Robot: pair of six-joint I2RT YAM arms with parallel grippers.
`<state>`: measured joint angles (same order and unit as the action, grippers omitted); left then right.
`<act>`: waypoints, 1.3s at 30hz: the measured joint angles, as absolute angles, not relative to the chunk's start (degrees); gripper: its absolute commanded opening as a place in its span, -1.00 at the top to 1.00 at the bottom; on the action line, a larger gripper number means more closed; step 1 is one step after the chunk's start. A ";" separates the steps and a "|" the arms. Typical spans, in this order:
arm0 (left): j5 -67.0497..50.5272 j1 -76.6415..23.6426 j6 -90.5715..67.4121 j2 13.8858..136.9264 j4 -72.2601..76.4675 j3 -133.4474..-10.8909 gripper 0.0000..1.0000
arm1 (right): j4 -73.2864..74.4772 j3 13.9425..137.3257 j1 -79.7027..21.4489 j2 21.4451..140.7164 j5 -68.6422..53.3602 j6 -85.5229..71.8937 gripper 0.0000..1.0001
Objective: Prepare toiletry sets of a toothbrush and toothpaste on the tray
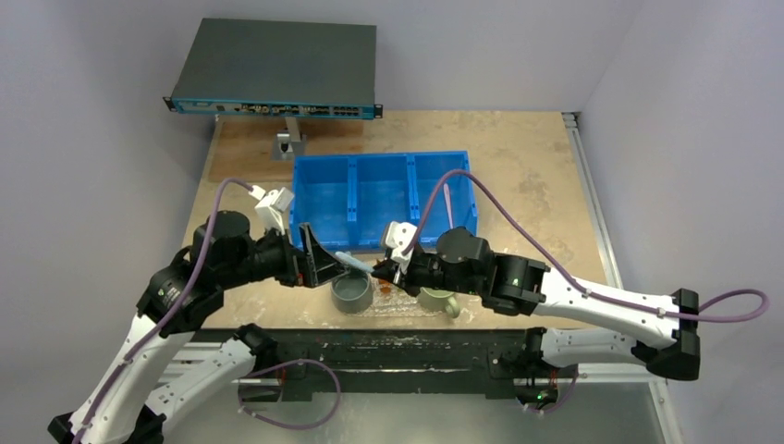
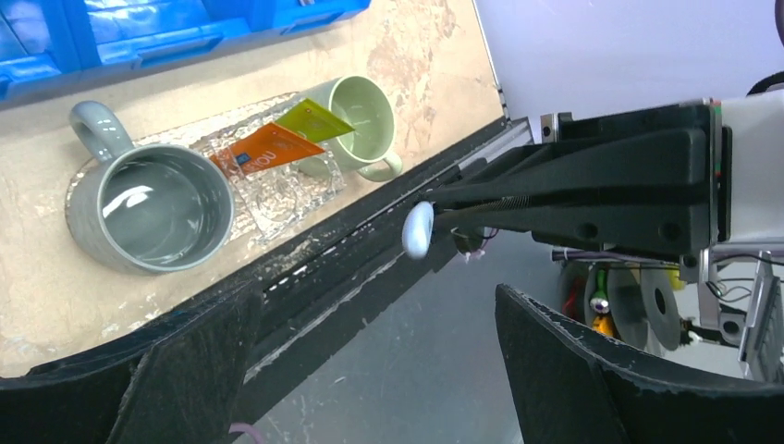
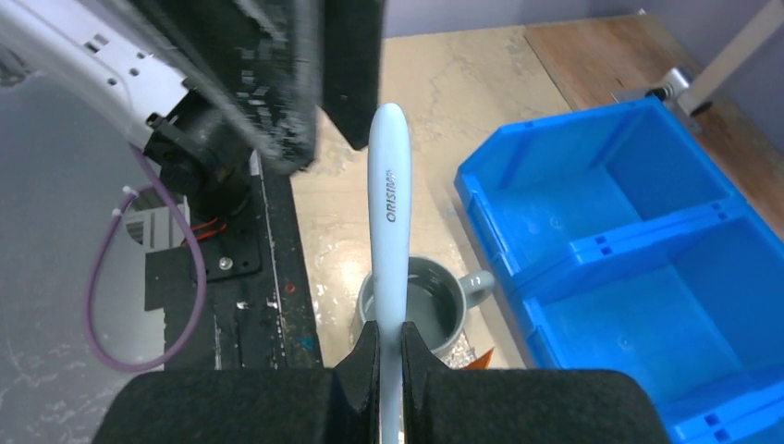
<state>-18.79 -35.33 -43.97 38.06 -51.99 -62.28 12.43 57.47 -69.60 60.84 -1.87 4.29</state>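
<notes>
My right gripper [image 3: 390, 356] is shut on a pale toothbrush [image 3: 388, 213], whose free end [image 2: 418, 229] points at my left gripper [image 2: 370, 370]. The left gripper is open, and the brush end hangs just ahead of its spread fingers [image 2: 592, 370], touching neither. From above, the two grippers [image 1: 319, 259] [image 1: 379, 271] face each other over the table's near edge, with the toothbrush [image 1: 349, 262] between them. An orange packet [image 2: 263, 153] and a green packet [image 2: 314, 120] lie on the clear pebbled tray [image 2: 277, 199]. A second pale toothbrush [image 1: 448, 205] lies in the bin.
A grey mug [image 2: 153, 208] and a pale-green mug [image 2: 365, 116] stand at the tray's two ends. The blue three-compartment bin [image 1: 384, 199] sits behind them. A dark network box [image 1: 277, 69] on a stand is at the back left. The table's front rail [image 1: 370, 342] lies just below the grippers.
</notes>
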 measured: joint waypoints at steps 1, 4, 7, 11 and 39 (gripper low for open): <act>-19.73 -34.87 -44.01 38.41 -52.01 -62.28 -0.86 | 12.21 57.47 -70.50 60.93 -1.13 5.10 1.00; -22.15 -33.74 -44.01 39.35 -52.03 -62.28 -0.78 | 11.53 57.45 -72.99 61.52 0.62 7.51 1.00; -24.34 -32.62 -43.99 40.23 -52.36 -62.28 -0.67 | 10.98 57.14 -75.07 61.93 2.33 9.80 1.00; -26.98 -31.51 -43.99 40.53 -52.47 -62.28 -0.53 | 10.26 56.86 -77.19 62.41 4.75 12.32 1.00; -32.62 -30.76 -42.87 40.53 -53.65 -59.07 0.65 | 8.08 56.86 -83.92 67.46 17.12 18.52 1.00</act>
